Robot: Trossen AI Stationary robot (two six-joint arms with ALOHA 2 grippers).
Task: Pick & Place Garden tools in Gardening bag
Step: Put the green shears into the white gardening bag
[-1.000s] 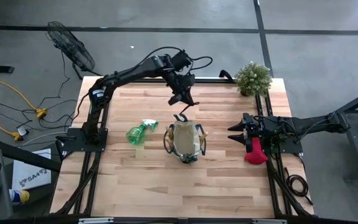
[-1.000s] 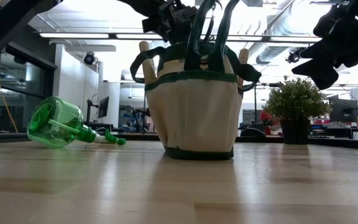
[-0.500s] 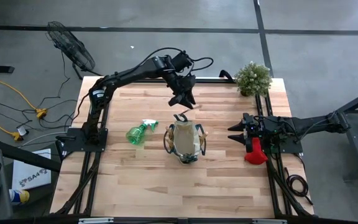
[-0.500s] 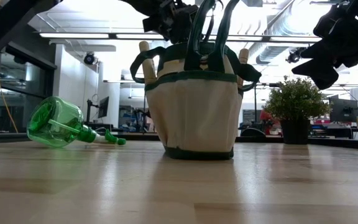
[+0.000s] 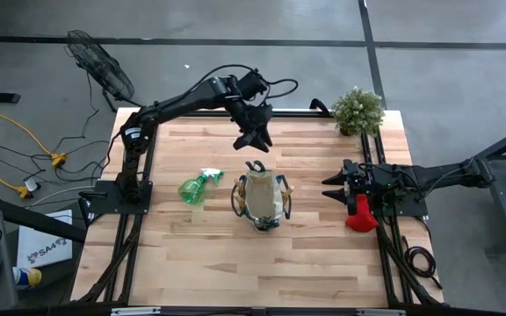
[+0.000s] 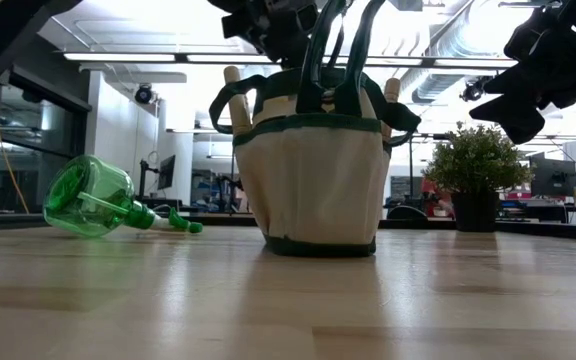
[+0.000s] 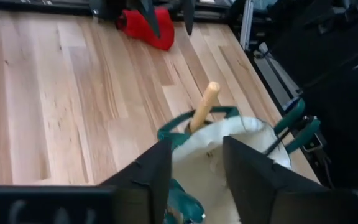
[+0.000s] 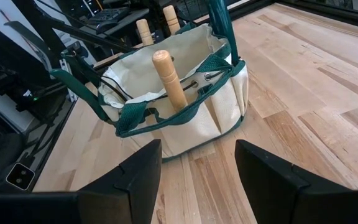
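Dark left gripper (image 5: 251, 141) fingers stand parted and empty above the far rim of the gardening bag (image 5: 261, 200); right gripper (image 5: 332, 187), also apart and empty, waits beside the red glove (image 5: 359, 216). Spray bottle (image 5: 197, 187) lies left of the bag: probably light, slick plastic; grip the neck. Right wrist view shows wooden handles (image 8: 169, 79) inside the bag.

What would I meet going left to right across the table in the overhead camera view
Green spray bottle → gardening bag → right gripper → red glove.
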